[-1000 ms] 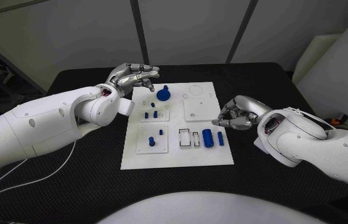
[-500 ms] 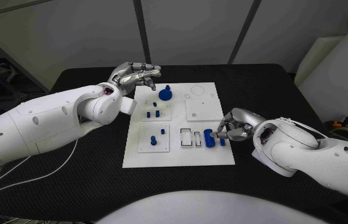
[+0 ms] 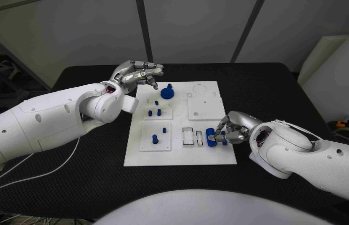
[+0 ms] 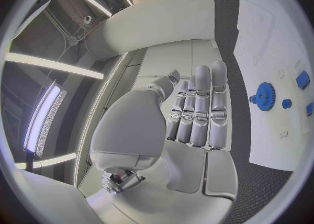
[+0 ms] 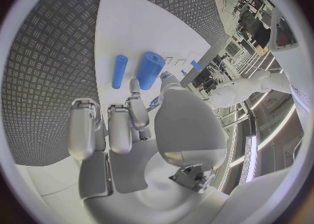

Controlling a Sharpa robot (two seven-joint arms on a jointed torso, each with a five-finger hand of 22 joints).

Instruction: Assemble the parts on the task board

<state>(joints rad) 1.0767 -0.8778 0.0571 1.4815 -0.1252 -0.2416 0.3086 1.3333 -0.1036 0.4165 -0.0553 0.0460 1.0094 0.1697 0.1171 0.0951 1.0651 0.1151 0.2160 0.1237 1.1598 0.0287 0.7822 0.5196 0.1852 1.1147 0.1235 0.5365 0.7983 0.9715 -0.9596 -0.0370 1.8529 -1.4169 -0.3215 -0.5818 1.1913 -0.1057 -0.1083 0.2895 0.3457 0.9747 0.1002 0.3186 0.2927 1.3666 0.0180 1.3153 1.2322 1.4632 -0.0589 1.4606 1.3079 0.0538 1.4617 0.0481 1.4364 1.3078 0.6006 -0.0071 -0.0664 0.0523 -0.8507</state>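
Note:
The white task board (image 3: 182,152) lies mid-table. A blue gear (image 3: 168,93) stands near its far left corner, also seen as the gear (image 4: 265,96) in the left wrist view. Small blue pegs (image 3: 154,112) stand in the left blocks. A thick blue cylinder (image 3: 211,136) and a thin blue rod (image 5: 119,71) lie side by side at the board's near right. My right hand (image 3: 231,129) is over them; a finger and the thumb flank the cylinder's (image 5: 149,69) near end, the grip unclear. My left hand (image 3: 138,74) hovers empty beyond the far left corner, its fingers (image 4: 199,106) straight.
Two empty white slots (image 3: 192,136) sit just left of the cylinder. A plain square block (image 3: 204,109) and a ring outline (image 3: 198,89) fill the board's far right. Black table (image 3: 276,83) surrounds the board.
My right hand has come in from the board's right edge and lowered over the blue cylinder and rod. The left hand has hardly moved.

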